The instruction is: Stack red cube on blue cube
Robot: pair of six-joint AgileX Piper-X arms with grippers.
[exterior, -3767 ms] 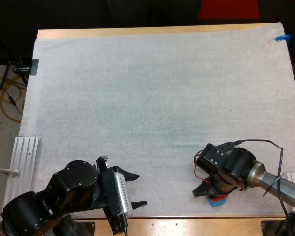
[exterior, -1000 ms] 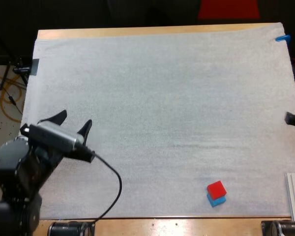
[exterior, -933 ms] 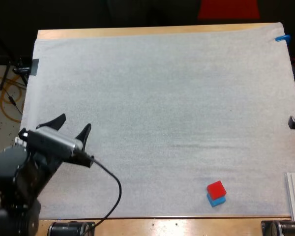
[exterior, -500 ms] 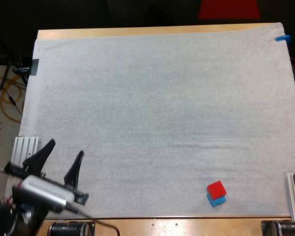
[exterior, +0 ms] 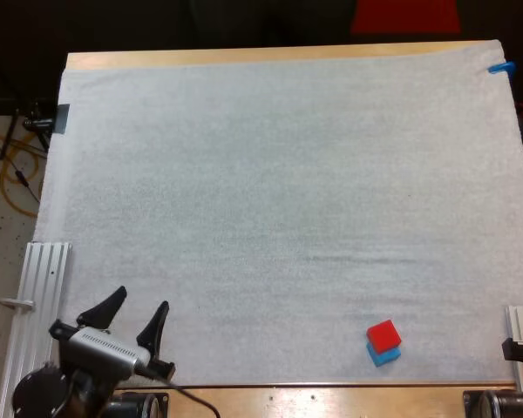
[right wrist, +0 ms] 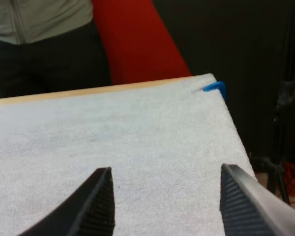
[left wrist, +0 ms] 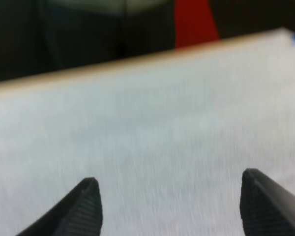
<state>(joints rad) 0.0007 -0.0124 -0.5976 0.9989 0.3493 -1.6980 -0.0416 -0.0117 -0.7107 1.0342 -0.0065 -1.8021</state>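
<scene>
If swung low past stack, could knock red cube (exterior: 383,334) off blue cube (exterior: 385,354), right by mat (exterior: 244,218) edge. Fingers apart, empty on left gripper (exterior: 142,299) and right gripper (right wrist: 166,169).

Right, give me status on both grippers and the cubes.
Left gripper open, far left of the stack. Right gripper open, holding nothing. Red cube sits on blue cube; nothing in the way.

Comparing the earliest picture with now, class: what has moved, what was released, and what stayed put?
The right gripper has left the red cube and pulled away, open, to the right edge of the table. The left gripper, still open, swung left, then drew back to the near left corner. The red cube stays stacked on the blue cube, same spot.
</scene>
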